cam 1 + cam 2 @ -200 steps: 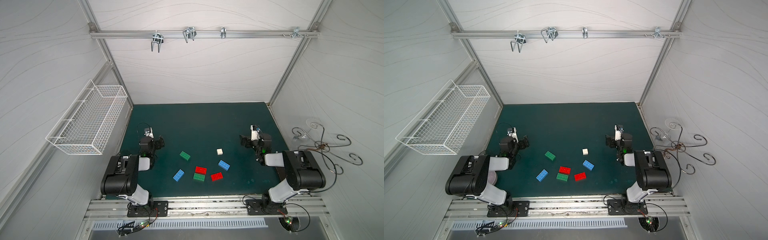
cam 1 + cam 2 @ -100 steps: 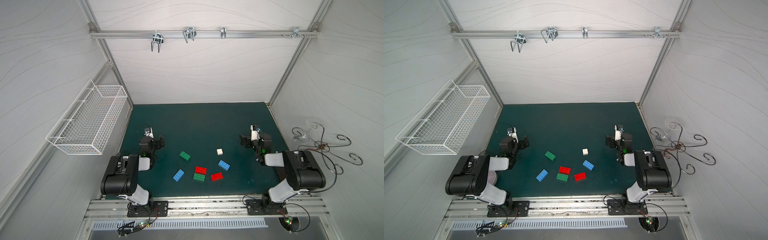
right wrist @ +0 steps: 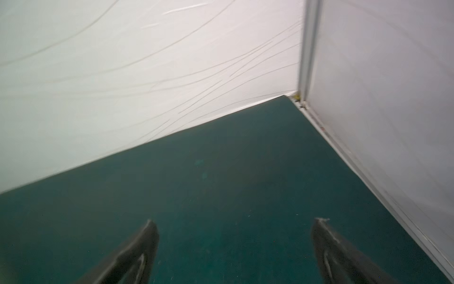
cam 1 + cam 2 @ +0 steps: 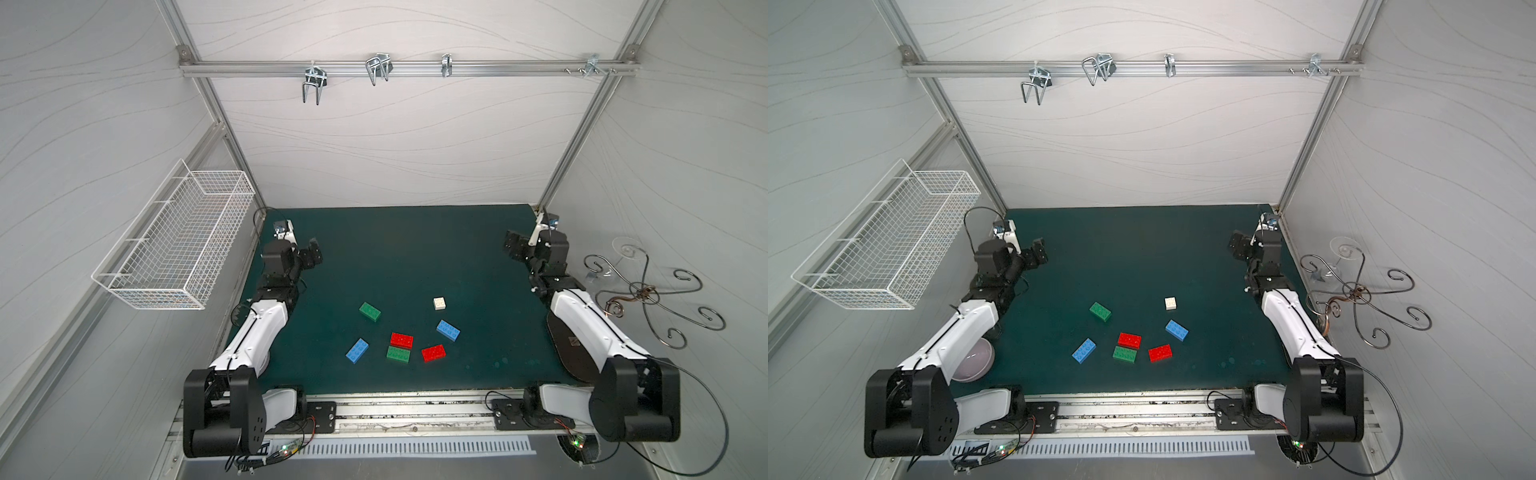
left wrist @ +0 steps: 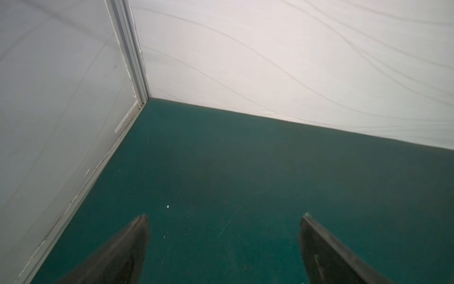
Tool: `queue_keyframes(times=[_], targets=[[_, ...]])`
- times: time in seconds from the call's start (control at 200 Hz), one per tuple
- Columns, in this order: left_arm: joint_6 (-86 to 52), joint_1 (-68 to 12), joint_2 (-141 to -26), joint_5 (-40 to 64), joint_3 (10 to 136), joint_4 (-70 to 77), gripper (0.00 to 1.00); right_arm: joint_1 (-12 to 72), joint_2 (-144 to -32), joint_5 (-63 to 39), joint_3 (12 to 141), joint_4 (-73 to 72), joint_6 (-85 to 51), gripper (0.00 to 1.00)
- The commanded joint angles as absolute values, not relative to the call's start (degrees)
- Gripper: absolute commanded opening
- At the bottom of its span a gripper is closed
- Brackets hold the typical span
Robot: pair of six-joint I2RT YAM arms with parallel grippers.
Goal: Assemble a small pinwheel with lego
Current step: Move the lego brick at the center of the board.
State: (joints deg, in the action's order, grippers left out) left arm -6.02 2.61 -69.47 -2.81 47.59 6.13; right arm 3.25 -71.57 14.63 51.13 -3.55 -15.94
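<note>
7 loose lego [image 4: 401, 340] bricks lie front-centre on the green mat [image 4: 415, 249], well apart from both arms (far half open up to the walls). The left gripper [image 5: 223, 216] and right gripper [image 3: 235, 221] gape wide, holding nothing, near opposite side edges.

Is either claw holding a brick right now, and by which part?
Nothing is held: left gripper and right gripper are open, away from the lego.

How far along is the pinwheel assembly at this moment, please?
Done: nothing joined; the white brick, two red bricks, two blue bricks and two green bricks lie flat and unstacked on the mat. In hand: nothing; the left gripper and right gripper are open, empty, away from the bricks. Left: the whole build.
</note>
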Motion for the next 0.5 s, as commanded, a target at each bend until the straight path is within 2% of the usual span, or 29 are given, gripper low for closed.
queue_keyframes(times=[0.0, 0.065, 0.14, 0.225, 0.29, 0.345, 0.45, 0.495], targets=[[-8.18, 2.33, -67.91, -0.03, 52.22, -9.2, 1.0, 2.98, -72.44, 18.08, 54.67, 11.78, -17.49, 0.99], [-11.93, 2.5, -67.42, 2.12, 53.48, -11.75, 1.0, 2.88, -71.51, 10.71, 54.7, 10.01, -12.89, 0.99], [-13.1, 2.81, -65.98, 12.34, 53.11, -10.27, 1.0, 2.71, -70.28, 1.8, 53.3, 5.14, -10.84, 0.99], [-22.0, 2.72, -64.4, 19.21, 51.92, -6.82, 1.0, 2.56, -69.14, -5.47, 52.39, -0.68, -11.44, 0.99], [-28.7, 2.72, -63.49, 22.65, 50.63, -5.56, 1.0, 2.2, -68.64, -14.99, 53.21, -2.36, -9.33, 0.99], [-32.26, 2.72, -63.56, 23.8, 51.45, -9.3, 1.0, 2.58, -69.08, -17.63, 55.27, -1.53, -11.1, 0.99], [-34.4, 3.07, -65.08, 28.31, 54.5, -20.33, 0.98, 3.94, -71.34, -30.83, 60.7, 2.23, -10.41, 0.99], [-35.9, 3.57, -66.23, 32.35, 55.32, -24.01, 0.96, 6.63, -71.88, -31.54, 62.62, 5.11, -8.17, 0.99]])
